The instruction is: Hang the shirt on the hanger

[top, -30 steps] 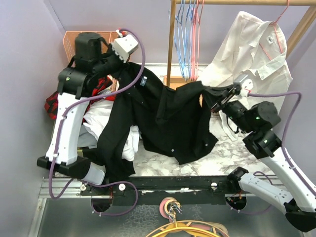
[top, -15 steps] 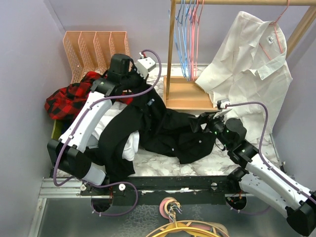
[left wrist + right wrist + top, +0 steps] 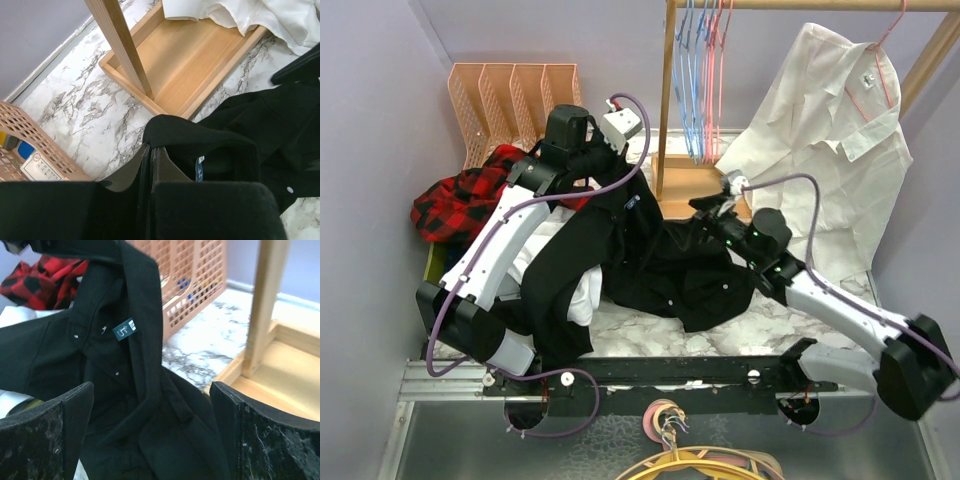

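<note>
The black shirt (image 3: 660, 255) lies crumpled on the marble table, its collar lifted at the back left. My left gripper (image 3: 616, 152) is shut on the collar edge; in the left wrist view its jaws (image 3: 151, 148) pinch black fabric beside the blue neck label (image 3: 199, 170). My right gripper (image 3: 708, 212) hovers open just over the shirt's right part. In the right wrist view its fingers (image 3: 50, 440) stand wide apart with the shirt's collar band (image 3: 145, 365) between and below them, untouched. A pink-red wire hanger (image 3: 720, 75) hangs among blue ones on the wooden rail.
The wooden rack's post (image 3: 666, 100) and tray base (image 3: 695, 190) stand right behind the shirt. A white shirt (image 3: 830, 120) hangs at the right. A red plaid garment (image 3: 460, 195) and an orange file sorter (image 3: 510, 95) sit at the back left. White cloth (image 3: 585, 295) lies under the shirt.
My right gripper let go of the shirt's edge, opened and moved left toward the collar. The left arm came down and right with the collar, and the shirt sank onto the table.
</note>
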